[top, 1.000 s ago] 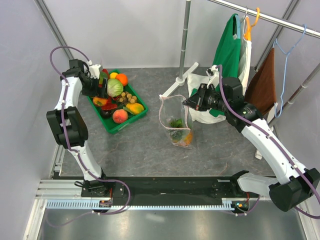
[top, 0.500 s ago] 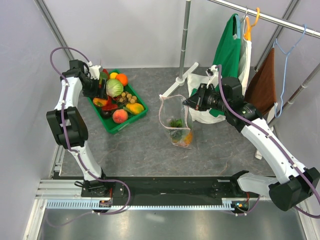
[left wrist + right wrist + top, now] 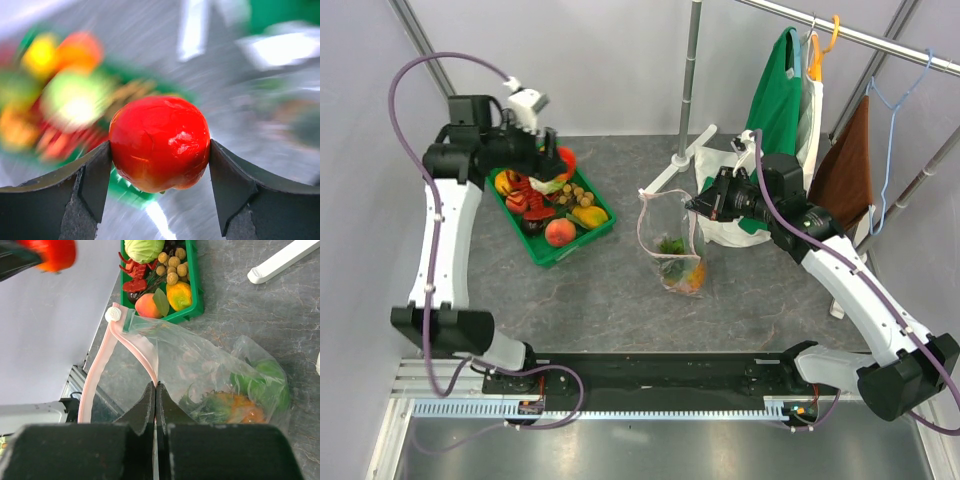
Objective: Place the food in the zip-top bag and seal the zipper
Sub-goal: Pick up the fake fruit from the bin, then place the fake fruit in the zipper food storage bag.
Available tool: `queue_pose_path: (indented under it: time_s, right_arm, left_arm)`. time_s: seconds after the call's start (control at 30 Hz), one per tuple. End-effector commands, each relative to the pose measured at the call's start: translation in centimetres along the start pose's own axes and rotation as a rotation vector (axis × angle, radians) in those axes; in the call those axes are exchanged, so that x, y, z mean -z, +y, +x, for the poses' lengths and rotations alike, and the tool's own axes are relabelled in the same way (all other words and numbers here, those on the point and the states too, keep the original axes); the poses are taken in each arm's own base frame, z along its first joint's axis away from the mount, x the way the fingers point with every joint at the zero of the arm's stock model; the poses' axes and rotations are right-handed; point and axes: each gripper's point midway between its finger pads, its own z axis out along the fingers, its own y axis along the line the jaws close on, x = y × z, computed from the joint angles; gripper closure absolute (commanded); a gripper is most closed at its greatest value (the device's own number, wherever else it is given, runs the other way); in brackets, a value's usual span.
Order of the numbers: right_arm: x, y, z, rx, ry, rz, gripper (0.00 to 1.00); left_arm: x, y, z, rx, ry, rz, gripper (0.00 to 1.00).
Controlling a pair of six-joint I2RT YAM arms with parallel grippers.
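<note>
My left gripper (image 3: 556,160) hangs above the green tray (image 3: 546,256), shut on a glossy red round fruit (image 3: 160,140); that view is blurred by motion. More food lies in the tray: a peach (image 3: 558,232), a green cabbage, yellow and orange pieces. The zip-top bag (image 3: 672,240) stands at mid table with green and orange food (image 3: 240,402) inside. My right gripper (image 3: 156,387) is shut on the far lip of its pink zipper (image 3: 140,347) and holds the mouth up. The white slider (image 3: 113,315) sits at the zipper's end.
A white stand foot and grey pole (image 3: 676,165) rise behind the bag. A clothes rail at the back right carries a green garment (image 3: 775,90), a brown cloth (image 3: 845,170) and hangers. White fabric (image 3: 722,228) lies under my right wrist.
My left arm has risen out of the tray and swung right with the red fruit gripped between its jaws. The right arm and bag have stayed still.
</note>
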Motion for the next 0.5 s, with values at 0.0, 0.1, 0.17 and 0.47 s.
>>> queue_pose_path:
  time_s: [0.0, 0.1, 0.17, 0.47]
  right_arm:
    - [0.2, 1.1, -1.8, 0.028, -0.049, -0.025, 1.00]
    - [0.3, 1.2, -1.8, 0.030, -0.053, -0.024, 1.00]
    - [0.4, 1.2, -1.9, 0.026, -0.058, -0.022, 1.00]
    - [0.6, 1.6, -2.0, 0.006, -0.064, -0.034, 1.00]
  left_arm:
    - [3.8, -14.6, -5.5, -0.125, -0.203, 0.391, 0.27]
    - [4.2, -21.3, -5.6, -0.165, -0.212, 0.556, 0.27]
    - [3.9, -24.5, -5.7, -0.186, -0.225, 0.627, 0.27]
    - [-1.0, -30.3, -1.3, -0.241, -0.066, 0.699, 0.27]
